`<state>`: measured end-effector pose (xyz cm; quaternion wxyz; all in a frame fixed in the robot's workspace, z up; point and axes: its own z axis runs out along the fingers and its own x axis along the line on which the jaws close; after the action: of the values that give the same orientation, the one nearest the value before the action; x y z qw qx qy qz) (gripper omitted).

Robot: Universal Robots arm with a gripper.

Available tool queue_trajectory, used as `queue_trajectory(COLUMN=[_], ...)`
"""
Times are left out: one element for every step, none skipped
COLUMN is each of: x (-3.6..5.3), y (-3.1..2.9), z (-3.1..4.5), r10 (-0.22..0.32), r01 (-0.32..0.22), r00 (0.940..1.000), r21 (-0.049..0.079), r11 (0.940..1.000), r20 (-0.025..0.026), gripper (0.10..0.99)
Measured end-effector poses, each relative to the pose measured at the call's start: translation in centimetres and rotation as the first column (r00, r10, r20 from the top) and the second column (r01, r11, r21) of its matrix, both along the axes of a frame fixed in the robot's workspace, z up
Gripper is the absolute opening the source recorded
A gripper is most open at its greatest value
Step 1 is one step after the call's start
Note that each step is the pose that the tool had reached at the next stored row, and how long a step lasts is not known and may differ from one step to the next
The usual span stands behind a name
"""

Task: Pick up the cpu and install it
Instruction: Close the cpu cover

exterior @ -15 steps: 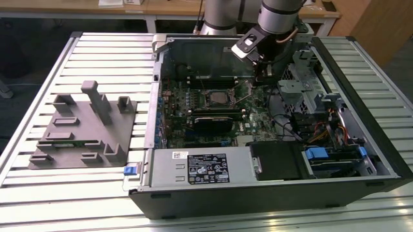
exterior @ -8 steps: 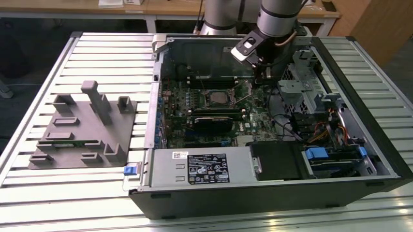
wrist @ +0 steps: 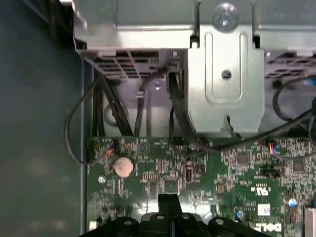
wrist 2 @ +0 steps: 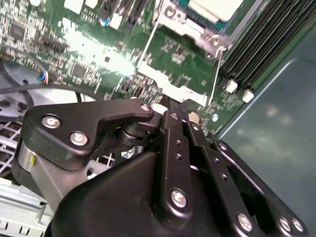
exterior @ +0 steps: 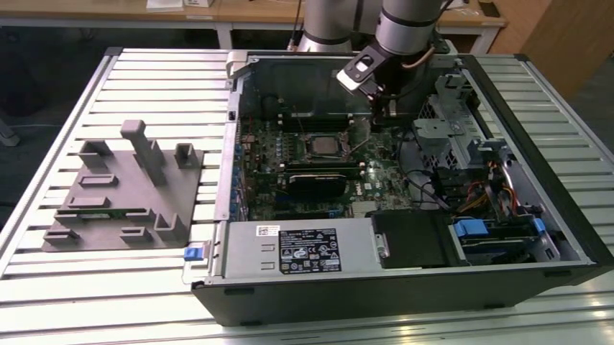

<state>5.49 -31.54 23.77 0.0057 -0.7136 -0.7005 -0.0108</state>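
Gripper (exterior: 382,113) inside the open computer case (exterior: 403,295), fingers closed together, nothing seen between them.
In the exterior view the cpu (exterior: 321,146) sits in its motherboard socket at 8 o'clock from the gripper, apart from it. The case rests on a slatted metal table (exterior: 115,309), with a grey fixture (exterior: 125,194) at its 9 o'clock. Wooden benches (exterior: 259,11) stand at 12 o'clock.
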Motion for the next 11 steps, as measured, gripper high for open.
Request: queue_trajectory(x=[-0.21,-0.41,-0.57,-0.72,-0.90,-1.09,-1.29,-1.52,-1.79,-2.10,-2.45], y=[0.00,0.00,0.00,0.00,0.00,0.01,0.01,0.01,0.02,0.02,0.02], z=[0.01,0.03,0.06,0.09,0.13,0.16,0.17,0.18,0.18,0.18,0.18], r10=[0.000,0.000,0.000,0.000,0.000,0.000,0.000,0.000,0.000,0.000,0.000], r01=[0.000,0.000,0.000,0.000,0.000,0.000,0.000,0.000,0.000,0.000,0.000], r00=[1.0000,1.0000,1.0000,1.0000,1.0000,0.9999,0.9999,0.9999,0.9999,0.9999,0.9999], r21=[0.000,0.000,0.000,0.000,0.001,0.001,0.001,0.001,0.001,0.001,0.001], r11=[1.0000,1.0000,1.0000,1.0000,1.0000,1.0000,1.0000,1.0000,1.0000,1.0000,1.0000], r20=[-0.0018,-0.0038,-0.0060,-0.0078,-0.0095,-0.0111,-0.0122,-0.0129,-0.0134,-0.0134,-0.0134], gripper=[0.106,0.106,0.106,0.106,0.106,0.106,0.106,0.106,0.106,0.106,0.106])
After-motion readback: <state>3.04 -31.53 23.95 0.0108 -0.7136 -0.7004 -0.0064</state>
